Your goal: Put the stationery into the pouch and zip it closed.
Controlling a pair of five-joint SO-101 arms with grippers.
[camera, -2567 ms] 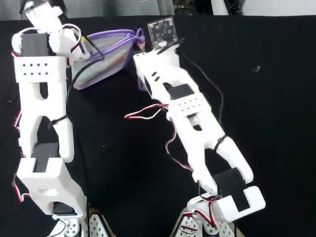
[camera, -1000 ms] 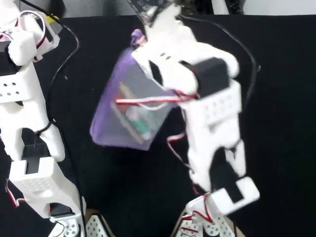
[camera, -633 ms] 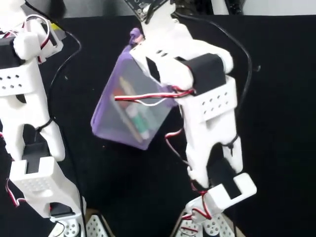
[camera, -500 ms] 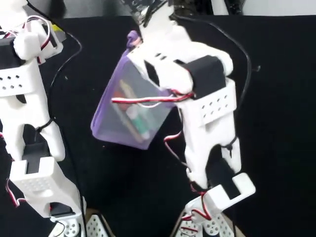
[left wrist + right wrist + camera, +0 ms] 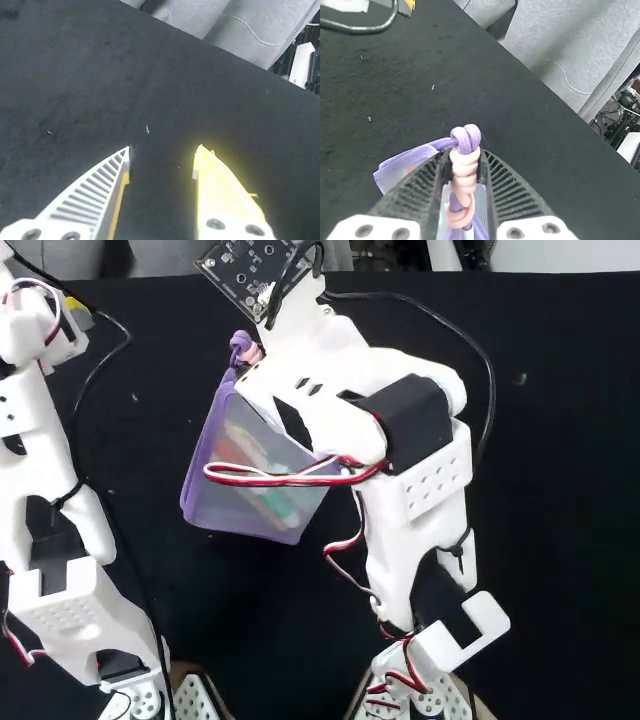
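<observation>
Right hand (image 5: 464, 162) pinches only the pull cord (image 5: 465, 136), so the purple pouch (image 5: 235, 490) dangles tilted above the desk (image 5: 560, 460) — stationery (image 5: 265, 465) inside. Left hand (image 5: 162, 155) gapes empty, far left. A slipping cord — or a swing — could drop everything.

No legible text or numbers

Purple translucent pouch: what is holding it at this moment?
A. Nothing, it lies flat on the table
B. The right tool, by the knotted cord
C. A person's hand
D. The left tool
B: in the right wrist view the right tool is shut on the purple and pink knotted cord, and in the high view the purple translucent pouch hangs below that arm's tip.
</observation>
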